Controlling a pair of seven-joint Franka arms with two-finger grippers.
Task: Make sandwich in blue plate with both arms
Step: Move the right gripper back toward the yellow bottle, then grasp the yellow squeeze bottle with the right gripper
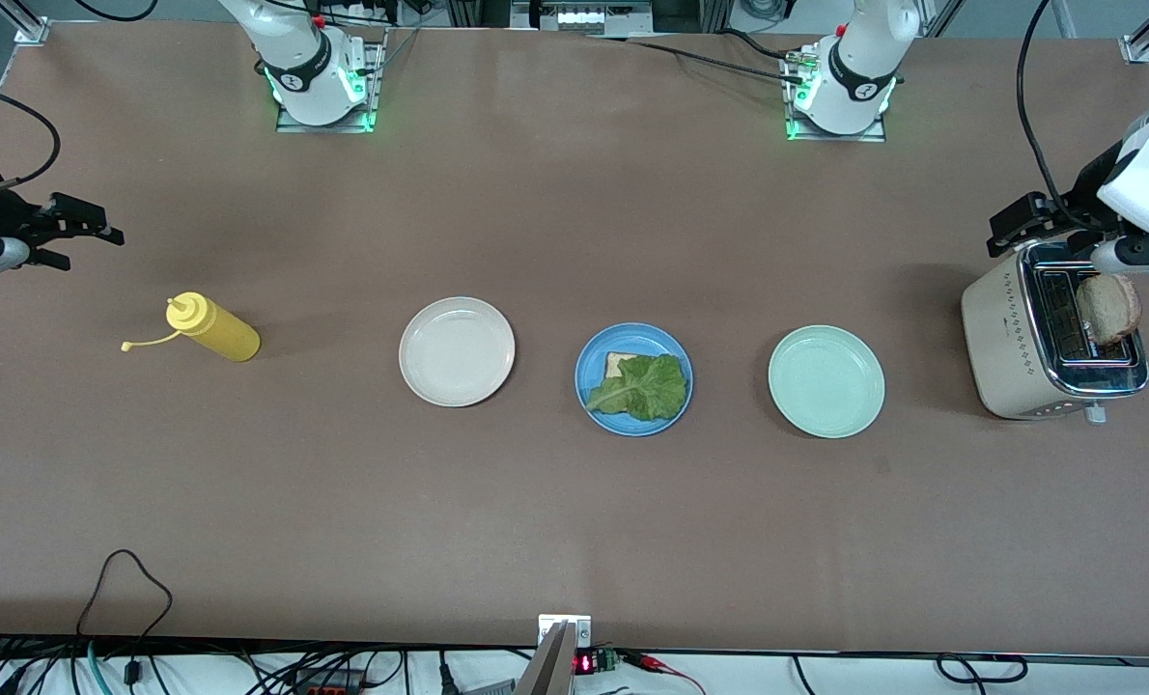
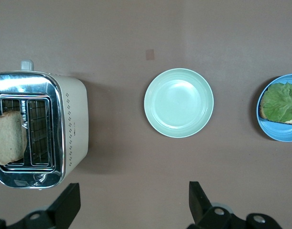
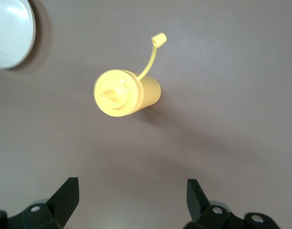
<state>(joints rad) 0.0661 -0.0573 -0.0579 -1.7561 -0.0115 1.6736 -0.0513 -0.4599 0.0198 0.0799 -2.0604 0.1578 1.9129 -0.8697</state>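
The blue plate [image 1: 669,345] sits mid-table and holds one bread slice [image 1: 618,363] with a green lettuce leaf [image 1: 644,388] on top. No second slice lies on it. The plate [image 2: 280,134] and lettuce [image 2: 280,101] also show in the left wrist view. Another bread slice [image 1: 1107,308] stands in a slot of the cream toaster [image 1: 1009,338] at the left arm's end; it also shows in the left wrist view [image 2: 8,136]. My left gripper [image 1: 999,234] is open and empty, up over the table beside the toaster [image 2: 75,121]. My right gripper [image 1: 87,239] is open and empty over the table near the yellow bottle.
A yellow squeeze bottle [image 1: 215,329] with its cap off stands toward the right arm's end; it shows in the right wrist view [image 3: 124,93]. A cream-white plate [image 1: 457,350] and a mint-green plate [image 1: 826,381], both empty, flank the blue plate.
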